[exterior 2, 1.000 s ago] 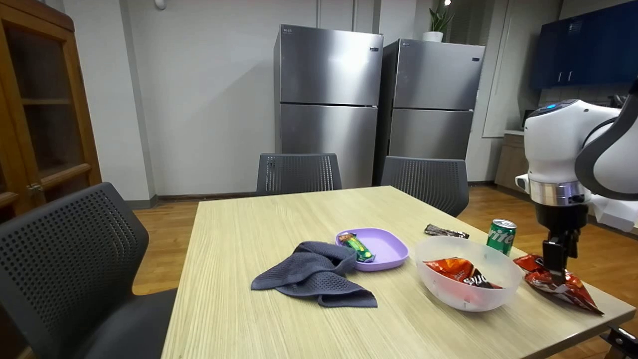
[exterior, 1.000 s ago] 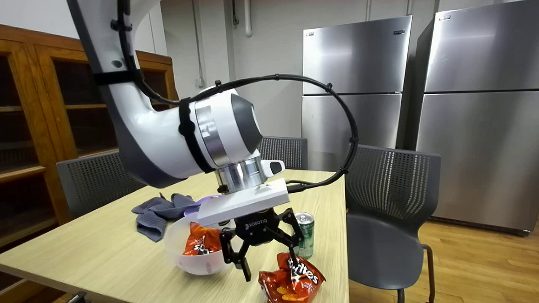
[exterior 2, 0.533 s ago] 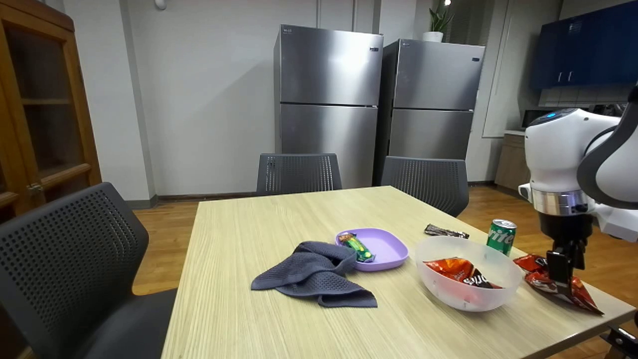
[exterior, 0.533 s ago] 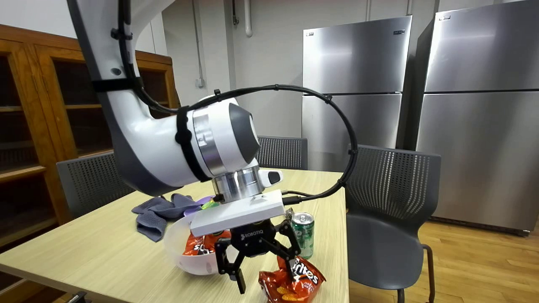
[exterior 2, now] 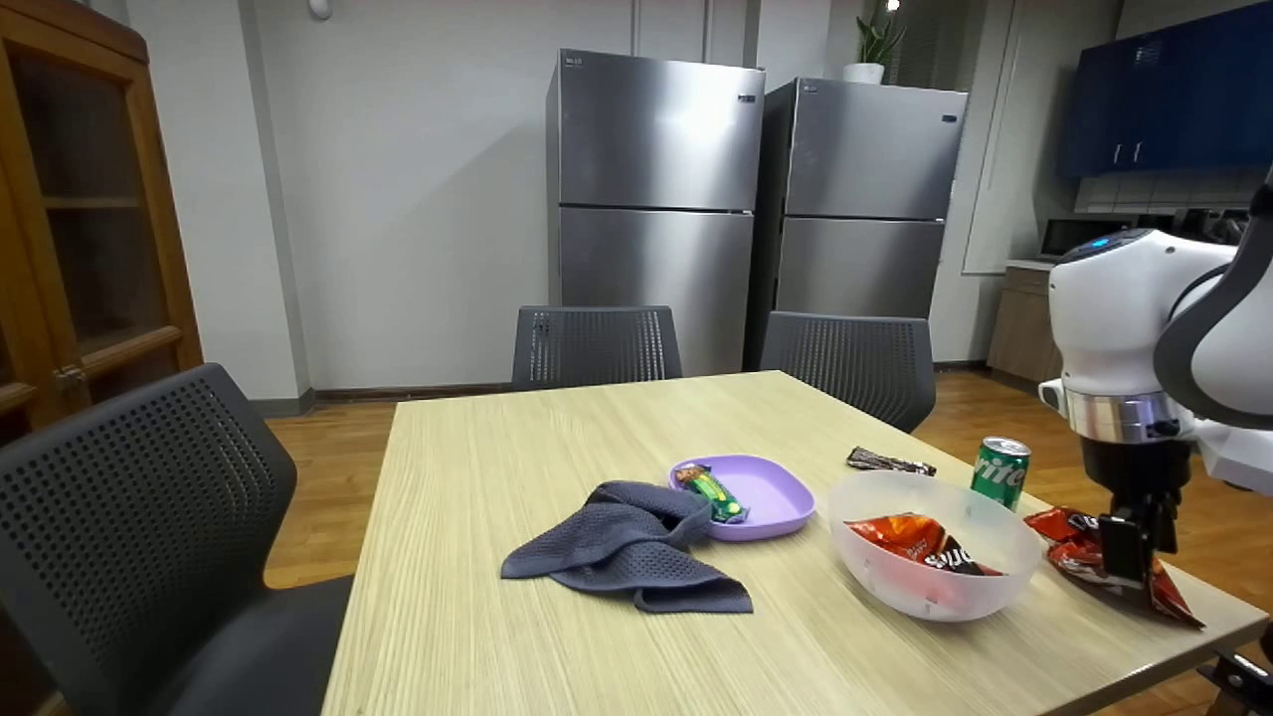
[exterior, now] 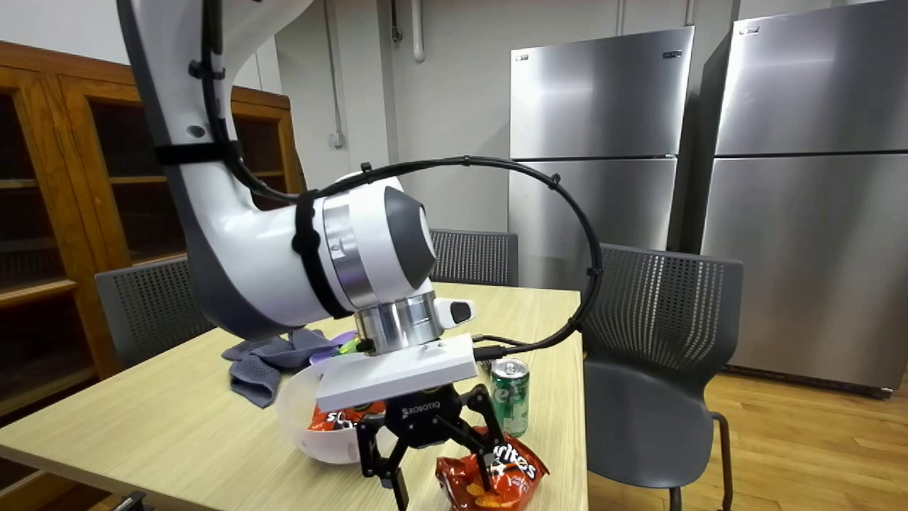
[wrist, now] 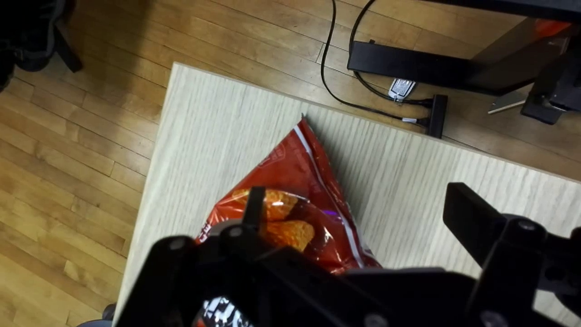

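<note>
A: What does the wrist view show that the exterior views don't?

B: Black cords (wrist: 323,66) on the wood floor (wrist: 68,190), past the table (wrist: 199,113) edge, between twelve and two o'clock from the red chip bag (wrist: 295,172).

A: And the reverse?

B: In an exterior view there's the purple plate (exterior 2: 771,502) with a green snack bar (exterior 2: 714,497), between nine and ten o'clock from the white bowl (exterior 2: 980,597), which has a second red bag (exterior 2: 910,537) inside. A dark wrapper (exterior 2: 890,461) lies at eleven, the soda can (exterior 2: 1000,472) between one and two, and the red chip bag at three, near the table edge. Where an exterior view has the arm (exterior: 266,241) up close, most of that plate is covered.

A: Now the claw (exterior: 443,495): how far open?

B: Wide. In the wrist view one finger (wrist: 255,206) crosses over the bag; the opposite finger (wrist: 470,220) is over the table, at three o'clock from the bag. Side-on, in an exterior view, the near finger (exterior 2: 1124,547) partly hides its partner, so the gap barely shows.

A: Touching the bag?

B: I can't tell. A finger overlaps it in all three views, yet contact isn't clear.
</note>
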Controlling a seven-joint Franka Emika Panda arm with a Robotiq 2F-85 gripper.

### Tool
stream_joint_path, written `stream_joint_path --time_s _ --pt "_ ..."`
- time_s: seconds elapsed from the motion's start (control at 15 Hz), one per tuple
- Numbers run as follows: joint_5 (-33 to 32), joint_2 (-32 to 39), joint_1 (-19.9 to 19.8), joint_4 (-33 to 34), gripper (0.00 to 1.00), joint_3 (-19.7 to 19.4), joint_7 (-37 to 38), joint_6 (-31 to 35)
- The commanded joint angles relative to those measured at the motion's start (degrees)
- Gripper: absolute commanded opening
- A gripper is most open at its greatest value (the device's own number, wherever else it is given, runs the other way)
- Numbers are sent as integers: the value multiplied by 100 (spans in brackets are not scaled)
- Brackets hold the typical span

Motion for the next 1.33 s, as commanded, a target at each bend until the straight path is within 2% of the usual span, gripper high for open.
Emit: stream_joint_path --time_s 0.0,0.53,1.27 --pt "-130 -48 -8 19 100 -73 144 181" --pt "-128 120 69 209 100 -171 371 590" --pt "-124 457 128 470 100 -199 642 739"
